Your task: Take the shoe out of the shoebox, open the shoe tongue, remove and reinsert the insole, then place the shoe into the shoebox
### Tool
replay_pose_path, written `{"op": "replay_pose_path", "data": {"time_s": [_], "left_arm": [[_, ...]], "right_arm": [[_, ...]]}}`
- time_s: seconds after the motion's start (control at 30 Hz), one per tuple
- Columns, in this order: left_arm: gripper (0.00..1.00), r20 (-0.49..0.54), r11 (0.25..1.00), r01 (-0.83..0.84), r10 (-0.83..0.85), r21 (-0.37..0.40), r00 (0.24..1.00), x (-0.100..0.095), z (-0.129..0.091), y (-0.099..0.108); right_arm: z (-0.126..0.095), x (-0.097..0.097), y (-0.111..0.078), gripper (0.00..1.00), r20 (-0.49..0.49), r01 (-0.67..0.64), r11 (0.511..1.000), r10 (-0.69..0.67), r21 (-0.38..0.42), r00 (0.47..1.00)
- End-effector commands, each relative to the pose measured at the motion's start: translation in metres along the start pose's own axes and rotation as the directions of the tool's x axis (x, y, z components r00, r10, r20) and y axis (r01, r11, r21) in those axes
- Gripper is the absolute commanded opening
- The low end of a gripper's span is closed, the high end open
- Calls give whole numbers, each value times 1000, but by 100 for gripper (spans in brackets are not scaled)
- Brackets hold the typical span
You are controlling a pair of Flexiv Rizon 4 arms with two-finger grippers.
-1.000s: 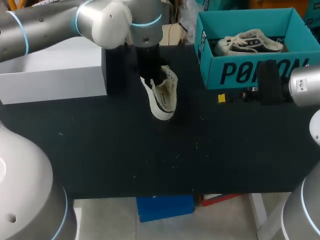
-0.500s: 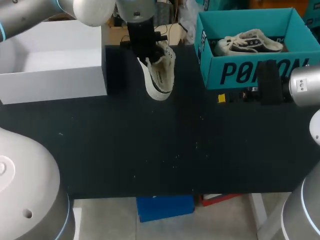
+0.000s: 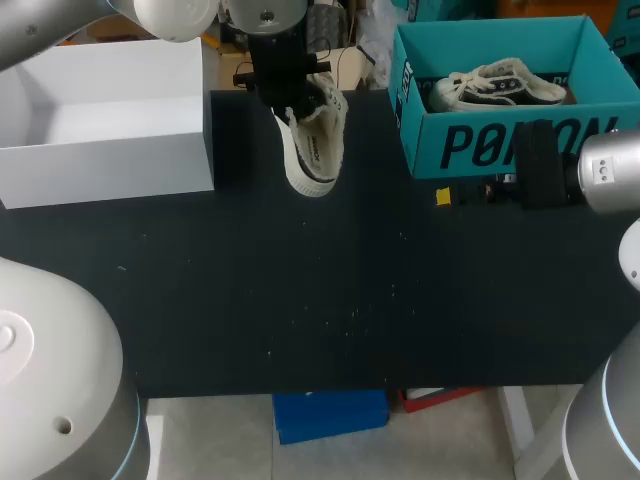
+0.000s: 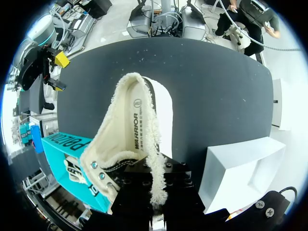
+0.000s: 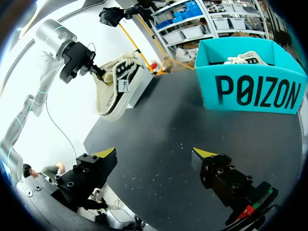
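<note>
Where the black desk (image 3: 300, 300) meets its left rear corner stands an open white box (image 3: 110, 130), its pale inner walls and floor exposed to the head view. Just to the right of this box, the left arm (image 3: 180, 25) comes down from the upper left, and the left end effector (image 4: 154, 175) is clamped on the fleece-lined collar of the shoe (image 3: 312, 140), its dark fingers pressing from both sides. The shoe, cream with a black-striped sole, hangs heel downward above the rear of the desk, between the white box and the teal shoebox (image 3: 500, 145) and touching neither. In the left wrist view its woolly lining and opening face the camera. Further right, the teal shoebox sits open at the right rear of the desk and holds a second shoe (image 3: 500, 85), cream and black with laces, lying along the box floor. In front of the shoebox, the right arm (image 3: 605, 170) enters from the right edge; the right end effector (image 5: 155, 153) hangs over bare desk with its yellow-tipped fingers set wide apart, gripping nothing.
</note>
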State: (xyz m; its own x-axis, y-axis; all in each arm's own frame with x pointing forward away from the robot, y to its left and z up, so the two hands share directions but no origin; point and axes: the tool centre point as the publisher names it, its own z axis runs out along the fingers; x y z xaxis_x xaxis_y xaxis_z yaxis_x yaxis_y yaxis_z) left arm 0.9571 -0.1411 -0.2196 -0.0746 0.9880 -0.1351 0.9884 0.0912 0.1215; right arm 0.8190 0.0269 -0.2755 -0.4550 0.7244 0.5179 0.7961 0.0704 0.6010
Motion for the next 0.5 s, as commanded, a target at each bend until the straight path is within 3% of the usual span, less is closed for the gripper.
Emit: {"op": "replay_pose_path", "data": {"time_s": [0.03,0.1,0.17,0.27,0.43,0.5], "left_arm": [[0,1,1000,-1,1,-3,1000,0,-1,0],[0,1,1000,-1,1,-3,1000,0,-1,0],[0,-56,995,96,-98,-41,994,-5,-2,8],[0,-59,976,191,-198,-102,979,-5,-10,14],[0,-26,907,382,-392,-176,919,7,-25,25],[0,-5,876,455,-462,-162,887,13,-29,30]], "right_arm": [[1,0,1,100,1,-1,1000,1,2,1000],[1,0,1,100,1,-1,1000,1,2,1000],[1,0,1,100,1,-1,1000,1,2,1000],[1,0,1,100,1,-1,1000,1,2,1000],[1,0,1,100,1,-1,1000,1,2,1000],[1,0,1,100,1,-1,1000,1,2,1000]]}}
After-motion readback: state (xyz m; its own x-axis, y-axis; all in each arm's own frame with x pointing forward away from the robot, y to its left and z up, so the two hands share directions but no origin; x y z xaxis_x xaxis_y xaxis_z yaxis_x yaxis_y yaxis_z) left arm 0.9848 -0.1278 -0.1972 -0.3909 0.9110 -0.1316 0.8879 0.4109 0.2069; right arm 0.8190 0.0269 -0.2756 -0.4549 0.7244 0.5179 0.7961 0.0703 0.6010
